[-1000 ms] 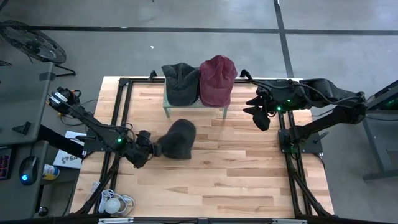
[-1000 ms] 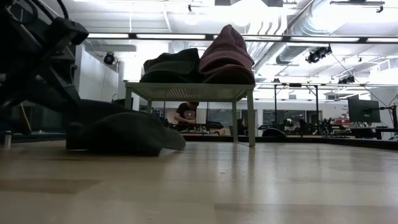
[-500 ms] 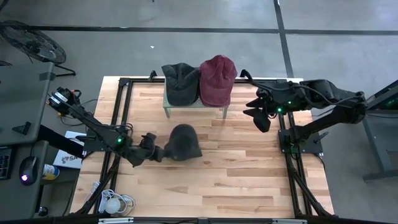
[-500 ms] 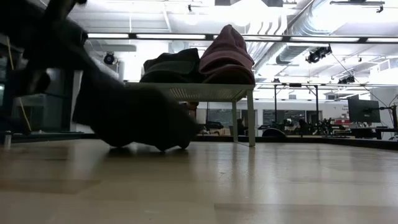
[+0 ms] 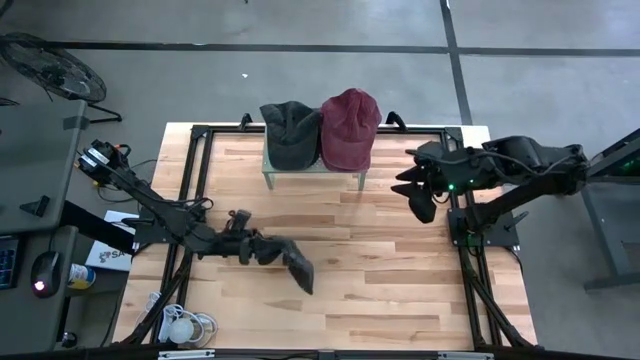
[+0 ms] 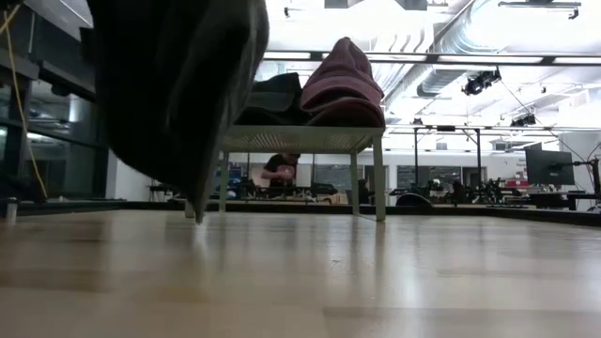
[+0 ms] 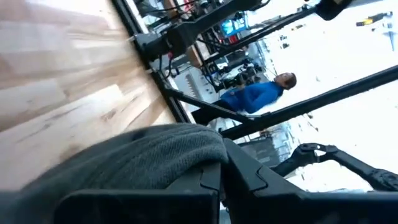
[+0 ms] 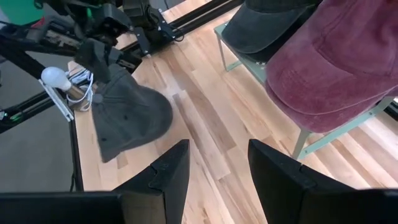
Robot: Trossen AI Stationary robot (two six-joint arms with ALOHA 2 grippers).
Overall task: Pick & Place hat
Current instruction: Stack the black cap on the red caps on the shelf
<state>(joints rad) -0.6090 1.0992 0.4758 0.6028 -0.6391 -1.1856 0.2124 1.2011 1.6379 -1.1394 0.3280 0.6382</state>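
A wooden table (image 5: 380,260) carries a small green rack (image 5: 315,172), with two caps on it.

From the high view you look straight down on the whole table (image 5: 330,300), with the rack (image 5: 315,168) at twelve o'clock. Your low view sits at board height and faces level across to that same rack (image 6: 300,139) and the room behind. Your right wrist view looks down and across the table from three o'clock toward nine, again sharing the rack (image 8: 348,134). Your left wrist view is tilted, well above the boards, facing out toward a person (image 7: 258,96) beyond the table edge.
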